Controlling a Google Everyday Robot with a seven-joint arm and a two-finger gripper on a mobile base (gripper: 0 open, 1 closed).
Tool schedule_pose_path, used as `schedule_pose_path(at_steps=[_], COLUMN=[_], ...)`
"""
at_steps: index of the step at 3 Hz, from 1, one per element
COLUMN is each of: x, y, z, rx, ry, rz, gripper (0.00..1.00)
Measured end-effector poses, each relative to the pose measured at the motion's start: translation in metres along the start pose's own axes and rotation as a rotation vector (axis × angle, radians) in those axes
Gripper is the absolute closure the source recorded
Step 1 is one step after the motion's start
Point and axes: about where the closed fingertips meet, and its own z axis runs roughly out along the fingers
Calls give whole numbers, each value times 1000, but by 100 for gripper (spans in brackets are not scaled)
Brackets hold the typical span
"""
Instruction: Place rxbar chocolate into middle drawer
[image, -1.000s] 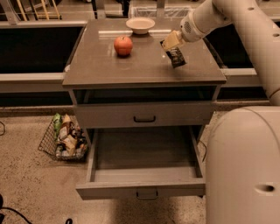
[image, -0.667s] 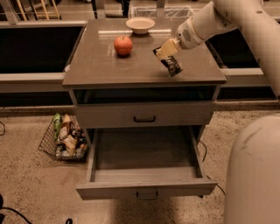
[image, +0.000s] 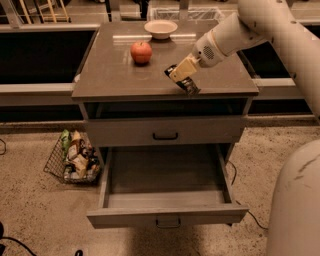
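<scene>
My gripper (image: 181, 75) is shut on the rxbar chocolate (image: 183, 82), a small dark-wrapped bar that hangs tilted from the fingers just above the front part of the cabinet top (image: 110, 75). The arm reaches in from the upper right. The middle drawer (image: 165, 200) is pulled fully open below, a wide grey tray with nothing in it and a small handle low on its front panel. The bar is above and behind the drawer's opening.
A red apple (image: 141, 52) and a pale bowl (image: 160, 28) sit on the cabinet top. The shut upper drawer front (image: 165, 132) has a black handle. A wire basket of packets (image: 75, 156) stands on the floor at left. My robot's white body (image: 297, 200) fills the lower right.
The gripper has carried the bar left and toward the front edge of the cabinet top. The white body now covers less of the drawer.
</scene>
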Motion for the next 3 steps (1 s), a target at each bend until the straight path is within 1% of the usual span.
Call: schedule_pose_path(at_steps=[1, 2, 3], x=[0, 10, 30], y=[0, 25, 65], z=[0, 13, 39], rx=[0, -54, -145], ry=[0, 27, 89], rz=[0, -76, -161], gripper=[100, 100, 100])
